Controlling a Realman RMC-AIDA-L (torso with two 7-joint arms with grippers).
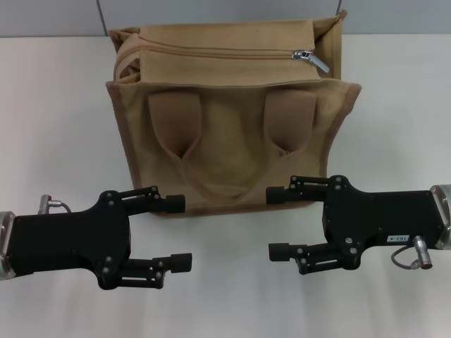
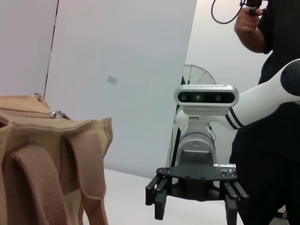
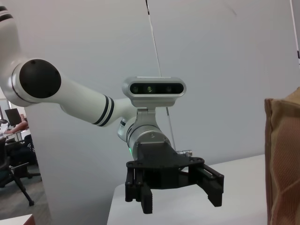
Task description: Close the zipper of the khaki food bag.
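Observation:
The khaki food bag (image 1: 229, 116) stands upright on the white table, at the middle back of the head view. The zipper (image 1: 211, 52) runs across its top panel, with the silver slider and pull tab (image 1: 308, 57) near its right end. My left gripper (image 1: 187, 232) is open and empty, low in front of the bag's left lower corner. My right gripper (image 1: 269, 223) is open and empty in front of its right lower corner. The two grippers face each other. The left wrist view shows the bag (image 2: 47, 159), the slider (image 2: 57, 114) and the right gripper (image 2: 196, 208). The right wrist view shows the left gripper (image 3: 178, 194) and a bag edge (image 3: 283, 159).
The white table (image 1: 56, 127) extends on both sides of the bag, with a grey wall behind it. In the left wrist view a person in black (image 2: 272, 84) stands behind my right arm, next to a fan (image 2: 199, 75).

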